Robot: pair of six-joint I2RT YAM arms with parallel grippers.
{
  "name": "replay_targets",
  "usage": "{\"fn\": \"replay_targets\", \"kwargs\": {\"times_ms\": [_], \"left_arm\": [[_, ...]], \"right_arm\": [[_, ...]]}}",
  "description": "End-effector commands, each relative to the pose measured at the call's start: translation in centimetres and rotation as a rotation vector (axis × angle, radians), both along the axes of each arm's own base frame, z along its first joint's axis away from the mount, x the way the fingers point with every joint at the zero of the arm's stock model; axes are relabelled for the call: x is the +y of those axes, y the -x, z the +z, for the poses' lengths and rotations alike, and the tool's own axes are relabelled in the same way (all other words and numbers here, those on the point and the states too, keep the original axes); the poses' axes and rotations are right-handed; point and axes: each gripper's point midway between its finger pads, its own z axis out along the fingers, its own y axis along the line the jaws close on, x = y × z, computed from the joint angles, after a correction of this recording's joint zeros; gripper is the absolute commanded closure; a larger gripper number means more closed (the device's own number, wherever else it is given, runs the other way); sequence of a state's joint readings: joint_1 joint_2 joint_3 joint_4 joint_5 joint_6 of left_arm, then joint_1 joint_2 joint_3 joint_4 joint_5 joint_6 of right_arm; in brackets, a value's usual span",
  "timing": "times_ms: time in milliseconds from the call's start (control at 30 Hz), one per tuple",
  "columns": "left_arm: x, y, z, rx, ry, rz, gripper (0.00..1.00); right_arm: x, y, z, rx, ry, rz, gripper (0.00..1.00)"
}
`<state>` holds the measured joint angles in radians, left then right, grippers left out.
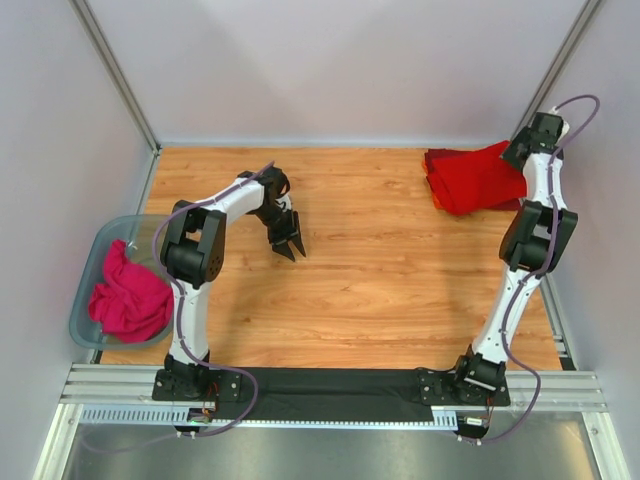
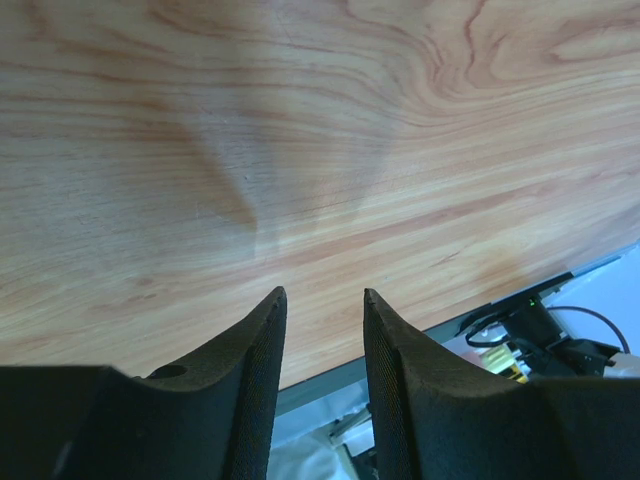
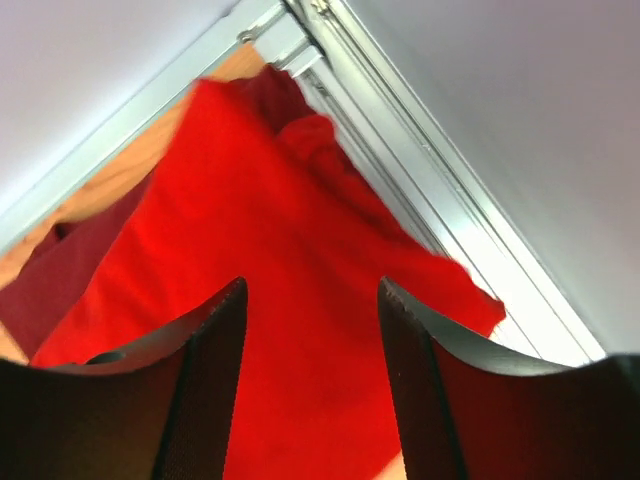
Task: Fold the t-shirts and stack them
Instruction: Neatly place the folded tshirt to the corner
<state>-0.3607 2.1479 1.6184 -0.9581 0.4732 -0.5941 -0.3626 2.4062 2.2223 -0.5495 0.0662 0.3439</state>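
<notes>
- Right claw: released, jaws apart, just above the bright red shirt on the maroon shirt.
- Left claw: released, empty, well apart from both.

The bright red t-shirt lies loosely folded in the far right corner. It rests on the darker maroon t-shirt, whose edges show along its left side.

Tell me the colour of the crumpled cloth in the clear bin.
Magenta-pink crumpled cloth, best seen in top external view.
</notes>
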Motion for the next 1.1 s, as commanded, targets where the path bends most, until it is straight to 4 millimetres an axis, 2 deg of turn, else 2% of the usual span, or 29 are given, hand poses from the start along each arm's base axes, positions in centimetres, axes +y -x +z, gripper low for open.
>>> {"fn": "replay_targets", "kwargs": {"times_ms": [0, 67, 100, 167, 200, 267, 300, 367, 400, 467, 667, 767, 967, 1067], "left_arm": [[-0.7, -0.5, 2.6, -0.079, 0.047, -0.04, 0.56], [-0.6, -0.3, 2.5, -0.082, 0.055, -0.045, 0.56], [-0.7, -0.2, 2.6, -0.086, 0.066, -0.047, 0.56], [-0.8, 0.1, 2.9, -0.094, 0.08, -0.051, 0.56], [-0.8, 0.3, 2.9, -0.098, 0.084, -0.057, 0.56], [-0.7, 0.7, 3.2, -0.107, 0.091, -0.065, 0.56], [-0.6, 0.8, 3.3, -0.113, 0.097, -0.069, 0.56], [-0.5, 1.2, 3.3, -0.117, 0.1, -0.073, 0.56], [-0.5, 1.3, 3.4, -0.119, 0.102, -0.076, 0.56], [-0.3, 1.6, 3.1, -0.118, 0.101, -0.081, 0.56], [0.0, 2.5, 2.4, -0.099, 0.097, -0.084, 0.57], [0.2, 2.7, 2.3, -0.095, 0.087, -0.084, 0.57], [0.4, 2.5, 2.3, -0.095, 0.082, -0.083, 0.58], [0.5, 2.5, 2.1, -0.087, 0.079, -0.077, 0.58]], "right_arm": [[3.9, 0.6, 8.2, -0.011, 0.247, 0.147, 0.44], [5.4, 1.2, 8.2, 0.045, 0.314, 0.192, 0.41], [7.5, 1.3, 7.3, 0.104, 0.376, 0.282, 0.41], [9.7, 1.6, 6.6, 0.149, 0.429, 0.347, 0.39], [12.0, 1.7, 5.5, 0.179, 0.447, 0.404, 0.38], [13.8, 2.1, 4.9, 0.214, 0.487, 0.464, 0.38], [15.5, 2.2, 4.4, 0.223, 0.497, 0.503, 0.37], [16.6, 2.8, 3.1, 0.259, 0.51, 0.554, 0.37], [18.6, 2.9, 2.6, 0.266, 0.514, 0.603, 0.36], [20.3, 3.3, 1.6, 0.289, 0.541, 0.661, 0.34], [20.9, 3.1, -0.3, 0.389, 0.693, 0.691, 0.32], [20.6, 2.8, -0.4, 0.419, 0.76, 0.688, 0.32], [21.4, 2.4, -1.9, 0.432, 0.755, 0.723, 0.32], [21.0, 2.0, -2.5, 0.448, 0.767, 0.705, 0.33]]}}
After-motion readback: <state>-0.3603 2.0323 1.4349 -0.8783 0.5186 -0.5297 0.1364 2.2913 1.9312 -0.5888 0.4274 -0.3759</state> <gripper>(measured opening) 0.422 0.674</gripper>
